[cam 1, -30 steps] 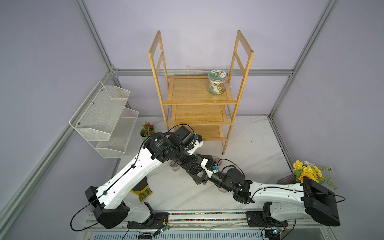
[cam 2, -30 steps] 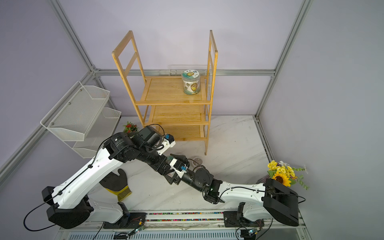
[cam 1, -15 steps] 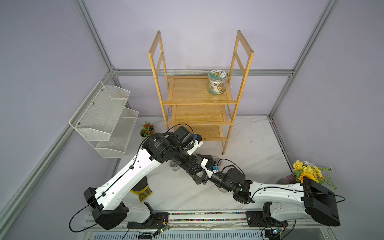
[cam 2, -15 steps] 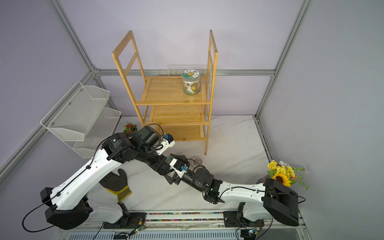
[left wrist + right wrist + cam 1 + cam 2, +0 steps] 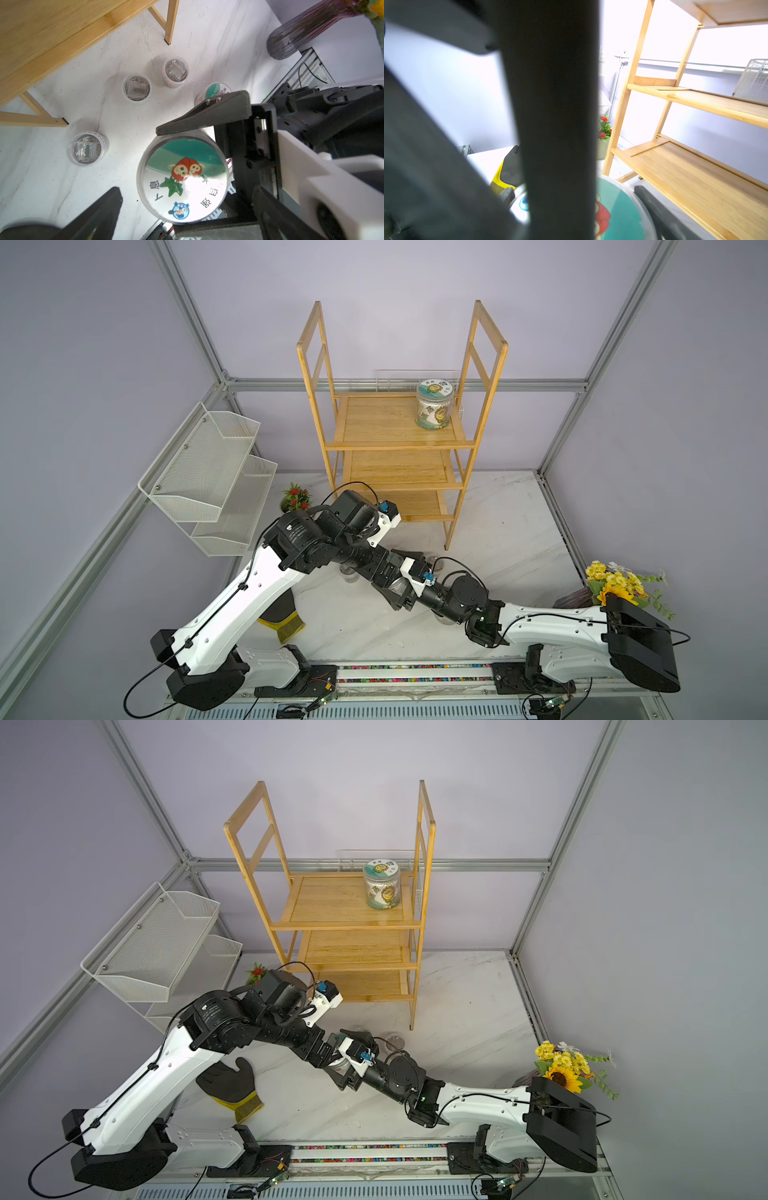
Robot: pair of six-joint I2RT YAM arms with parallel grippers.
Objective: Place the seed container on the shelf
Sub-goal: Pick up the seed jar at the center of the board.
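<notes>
A seed container (image 5: 182,180), a clear jar whose round lid is teal and white with a strawberry cartoon, hangs above the table in front of the shelf (image 5: 399,443). My right gripper (image 5: 169,180) is shut on its sides, one finger (image 5: 203,116) on each side. My left gripper (image 5: 392,577) is open right at the jar. One of its fingers (image 5: 556,124) crosses in front of the lid (image 5: 618,209) in the right wrist view. In both top views the arms hide the jar. A similar jar (image 5: 434,404) (image 5: 381,884) stands on the shelf's top tier.
Three small clear tubs (image 5: 136,89) (image 5: 175,71) (image 5: 87,148) and another lidded jar (image 5: 214,93) stand on the marble table near the shelf's legs. A white wire-mesh basket (image 5: 208,472) hangs on the left wall. A glove (image 5: 232,1085), a red-flowered plant (image 5: 295,497) and a flower vase (image 5: 615,593) are also there.
The left arm's elbow has shifted very slightly. The left gripper has drawn back a little to the left; the right gripper and the held jar stay where they were.
</notes>
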